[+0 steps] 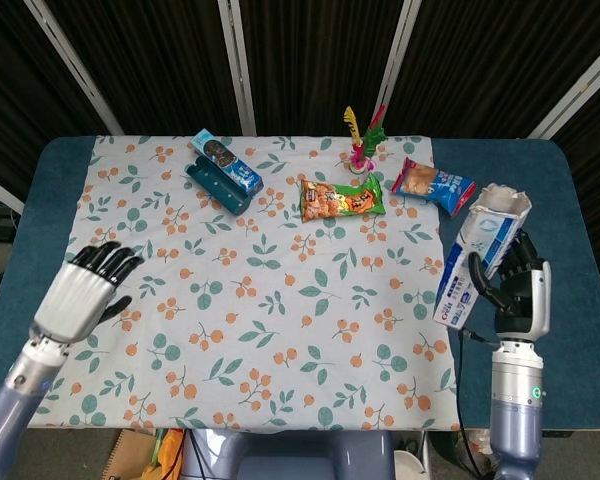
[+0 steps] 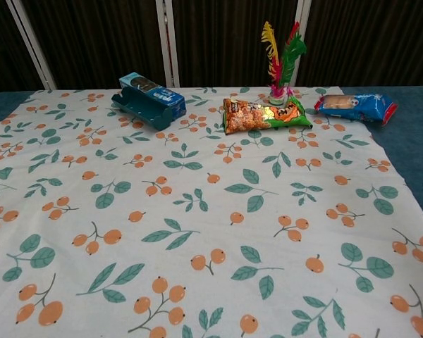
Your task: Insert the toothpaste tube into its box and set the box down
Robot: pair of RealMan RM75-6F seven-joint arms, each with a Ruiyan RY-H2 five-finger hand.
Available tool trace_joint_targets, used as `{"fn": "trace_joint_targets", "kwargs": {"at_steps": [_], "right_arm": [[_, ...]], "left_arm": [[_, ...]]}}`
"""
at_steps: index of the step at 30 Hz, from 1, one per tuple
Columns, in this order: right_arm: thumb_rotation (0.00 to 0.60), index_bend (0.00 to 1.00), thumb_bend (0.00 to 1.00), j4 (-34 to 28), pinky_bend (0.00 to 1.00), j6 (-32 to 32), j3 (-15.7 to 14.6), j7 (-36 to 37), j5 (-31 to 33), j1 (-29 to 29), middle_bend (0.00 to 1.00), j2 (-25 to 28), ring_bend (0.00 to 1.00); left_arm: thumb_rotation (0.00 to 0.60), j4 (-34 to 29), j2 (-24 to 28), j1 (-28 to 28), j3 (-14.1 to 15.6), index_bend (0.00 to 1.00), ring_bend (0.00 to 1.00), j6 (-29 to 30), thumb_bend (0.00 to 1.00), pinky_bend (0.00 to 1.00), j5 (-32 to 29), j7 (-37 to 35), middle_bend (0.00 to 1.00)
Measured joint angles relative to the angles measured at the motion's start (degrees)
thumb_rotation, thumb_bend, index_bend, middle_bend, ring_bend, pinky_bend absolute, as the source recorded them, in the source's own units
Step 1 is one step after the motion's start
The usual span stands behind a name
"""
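Observation:
In the head view my right hand [image 1: 515,292] grips the white and blue toothpaste box [image 1: 477,250] at the table's right side, over the blue cloth beside the patterned cloth. The box stands tilted, its open end up. The toothpaste tube does not show; whether it lies inside the box I cannot tell. My left hand [image 1: 83,295] hangs at the left edge of the patterned cloth, fingers spread, holding nothing. The chest view shows neither hand nor the box.
A teal cookie box [image 1: 223,171] lies at the back left, an orange and green snack bag [image 1: 341,197] at the back middle, a blue snack packet [image 1: 436,185] at the back right. A feather toy [image 1: 362,140] stands behind the bags. The flowered cloth [image 1: 270,300] covers the table.

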Motion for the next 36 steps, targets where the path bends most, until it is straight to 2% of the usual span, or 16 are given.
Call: {"fn": "trace_joint_targets", "kwargs": {"at_steps": [3, 6, 9, 12, 15, 18, 27, 31, 36], "right_arm": [[0.6, 0.5, 0.42, 0.15, 0.42, 0.15, -0.41, -0.31, -0.62, -0.35, 0.58, -0.2, 0.47], [0.6, 0.49, 0.42, 0.7, 0.42, 0.22, -1.24, -0.71, -1.07, -0.75, 0.58, -0.37, 0.46], [0.6, 0.51, 0.42, 1.38, 0.43, 0.08, -2.19, -0.86, -1.19, -1.14, 0.59, -0.67, 0.48], [0.6, 0.59, 0.44, 2.25, 0.43, -0.58, -3.4, -1.08, -1.45, -1.44, 0.64, -0.75, 0.55], [0.6, 0.6, 0.45, 3.38, 0.43, -1.13, -4.51, -2.07, -1.82, -1.66, 0.65, -0.56, 0.56], [0.6, 0.6, 0.45, 5.32, 0.43, -2.43, -6.49, -5.27, -2.47, -1.61, 0.65, 0.05, 0.56], [0.6, 0.6, 0.45, 12.43, 0.43, -11.3, -15.87, -20.91, -2.66, -0.07, 0.65, 2.04, 0.56], [0.6, 0.6, 0.45, 16.77, 0.43, -13.13, -19.6, -28.75, -2.93, 0.82, 0.65, -0.4, 0.55], [0.6, 0.6, 0.45, 21.58, 0.43, -13.8, -22.34, -36.91, -2.91, 1.69, 0.65, -5.56, 0.54]], "left_arm": [[0.6, 2.24, -1.55, 4.39, 3.26, 0.31, 0.28, 1.23, 0.0, 0.4, -0.77, -3.08, 0.32], [0.6, 4.54, -2.66, 6.97, 4.86, 0.31, 0.28, 1.91, 0.0, 0.4, -0.78, -5.63, 0.32], [0.6, 5.23, -3.19, 7.86, 4.97, 0.31, 0.28, 2.41, 0.0, 0.4, -0.04, -7.43, 0.32], [0.6, 5.44, -3.56, 8.32, 4.92, 0.3, 0.28, 2.05, 0.0, 0.4, 0.43, -8.48, 0.32], [0.6, 5.35, -3.61, 8.61, 4.81, 0.3, 0.28, 0.7, 0.0, 0.4, 0.44, -8.94, 0.32], [0.6, 5.18, -3.53, 8.94, 4.22, 0.3, 0.28, 0.05, 0.0, 0.4, 0.46, -8.93, 0.32], [0.6, 5.05, -3.41, 9.69, 2.9, 0.3, 0.28, -1.04, 0.0, 0.4, 0.56, -9.2, 0.31], [0.6, 4.99, -3.35, 9.94, 2.37, 0.3, 0.28, -1.4, 0.0, 0.4, 0.6, -9.56, 0.31], [0.6, 5.0, -3.29, 10.27, 1.64, 0.3, 0.28, -1.9, 0.0, 0.4, 0.77, -9.93, 0.31]]}}
